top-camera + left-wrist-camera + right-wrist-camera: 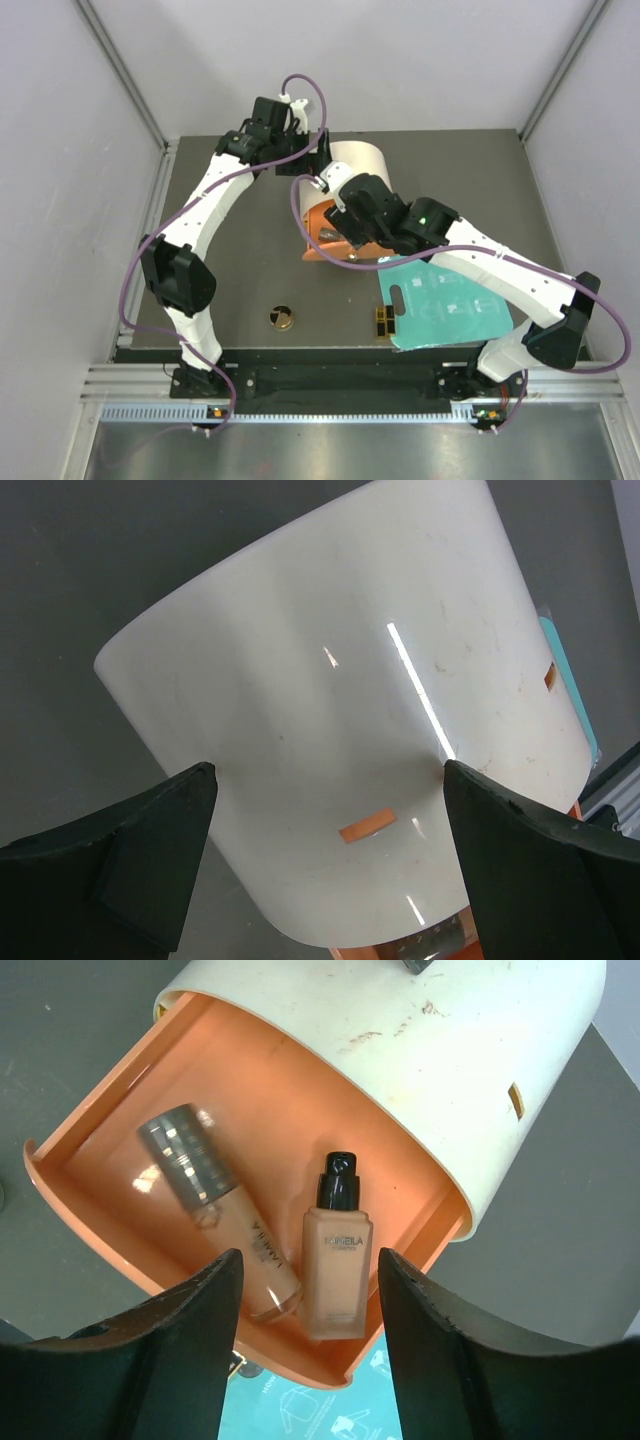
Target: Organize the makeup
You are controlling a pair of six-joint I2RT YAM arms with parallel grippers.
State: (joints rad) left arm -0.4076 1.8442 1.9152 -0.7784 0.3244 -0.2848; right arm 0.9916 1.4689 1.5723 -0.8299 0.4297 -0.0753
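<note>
**Fig. 1.** Both of my arms reach to the cream box [360, 160], which lies on its side near the middle of the far edge of the surface [250, 260].

**(a)** My left gripper [327, 772] is released. Its fingers [150, 860] are spread wide, both in front of the box's curved wall. I cannot tell whether they touch it.

**(b)** My right gripper [310, 1255] is also released and grasps nothing. It hangs above the orange drawer [100, 1185] that juts from the box toward the near edge.

**(c)** Two pieces of makeup lie side by side in the drawer, close together, the pump head pointing into the box and the other's cap toward the drawer's left side. These are the capped tube [255, 1255], peach with a dark metallic cap, and the pump tube [337, 1270], peach with a black pump head.

**(d)** The round compact [281, 317] rests alone near the near edge, left of centre and well apart from the box.

**(e)** The black-and-gold piece [384, 322] lies near the near edge, right of centre. It is just beside the left side of the teal board [450, 305], which spreads toward the near right corner.
</note>
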